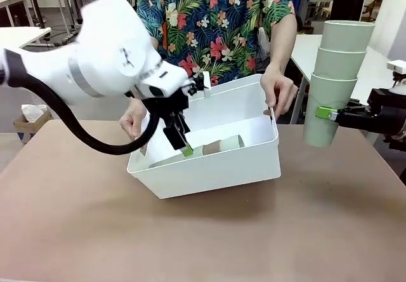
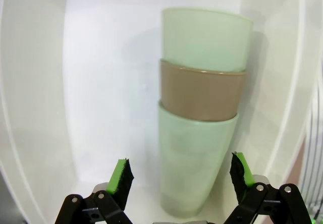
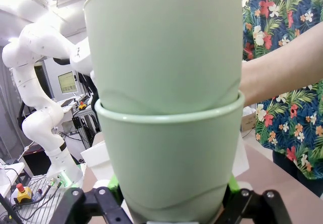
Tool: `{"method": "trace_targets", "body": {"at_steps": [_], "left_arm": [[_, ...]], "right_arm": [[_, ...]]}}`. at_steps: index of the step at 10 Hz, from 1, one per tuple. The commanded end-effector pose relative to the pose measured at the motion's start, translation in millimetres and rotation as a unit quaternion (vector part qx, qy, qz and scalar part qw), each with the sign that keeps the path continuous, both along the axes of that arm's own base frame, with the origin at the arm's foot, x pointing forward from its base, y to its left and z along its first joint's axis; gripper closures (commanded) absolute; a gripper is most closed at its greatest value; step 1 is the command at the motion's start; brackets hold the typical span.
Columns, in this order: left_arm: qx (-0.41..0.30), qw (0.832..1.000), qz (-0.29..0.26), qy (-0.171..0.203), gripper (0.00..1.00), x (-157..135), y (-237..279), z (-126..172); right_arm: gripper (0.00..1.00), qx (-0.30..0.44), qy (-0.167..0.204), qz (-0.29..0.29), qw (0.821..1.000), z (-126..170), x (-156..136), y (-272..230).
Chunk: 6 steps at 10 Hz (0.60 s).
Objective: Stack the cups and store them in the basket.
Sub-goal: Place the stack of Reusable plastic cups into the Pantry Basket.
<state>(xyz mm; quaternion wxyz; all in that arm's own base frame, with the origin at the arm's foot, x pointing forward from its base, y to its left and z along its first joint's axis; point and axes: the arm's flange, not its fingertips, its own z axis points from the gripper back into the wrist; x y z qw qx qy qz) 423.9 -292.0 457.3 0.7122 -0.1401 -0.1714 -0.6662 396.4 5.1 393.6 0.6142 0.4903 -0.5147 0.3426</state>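
**Left claw open over cups in the basket, right claw holding a second stack**

The large white rectangular plastic basket (image 1: pixel 209 174) sits mid-table, tipped toward the robot. A person's hand (image 1: pixel 279 90) is on its right rim and the other hand (image 1: pixel 132 122) is at its left end. The bare brown table (image 1: pixel 190 244) lies open in front of the basket and on both sides.

On the basket's floor, close to one wall, lies a stack of three matte tapered cups (image 2: pixel 202 118): mint green, tan brown, mint green. The left gripper (image 2: pixel 181 172) is inside the basket, its fingers spread wide either side of the bottom cup's base. In the front view that spread is hard to make out.

The right gripper (image 1: pixel 327 112) is clamped on the lowest cup of an upright stack of three mint green cups (image 1: pixel 336 72). It holds them over the table's right side, well apart from the basket. In the right wrist view those cups cover nearly all of the green pads (image 3: pixel 113 186).
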Motion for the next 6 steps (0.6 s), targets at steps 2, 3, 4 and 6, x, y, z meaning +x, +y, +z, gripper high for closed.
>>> {"method": "trace_targets", "body": {"at_steps": [2, 3, 4, 6], "left_arm": [[-0.051, 0.998, -0.023, 0.014, 0.00, -17.6, 63.5, 56.5], [-0.078, 0.996, -0.023, 0.018, 0.00, -22.4, 88.2, 73.7], [-0.111, 0.993, -0.020, 0.020, 0.00, -25.1, 116.6, 88.1], [-0.189, 0.982, -0.014, 0.018, 0.00, -32.7, 186.6, 114.1]], "right_arm": [[0.14, 0.002, -0.006, -0.001, 1.000, 4.6, -0.2, -0.2], [0.14, 0.002, -0.006, -0.001, 1.000, 4.6, -0.2, -0.2], [0.14, 0.002, -0.006, -0.001, 1.000, 4.6, -0.2, -0.2], [0.14, 0.002, -0.006, -0.001, 1.000, 4.6, -0.2, -0.2]]}}
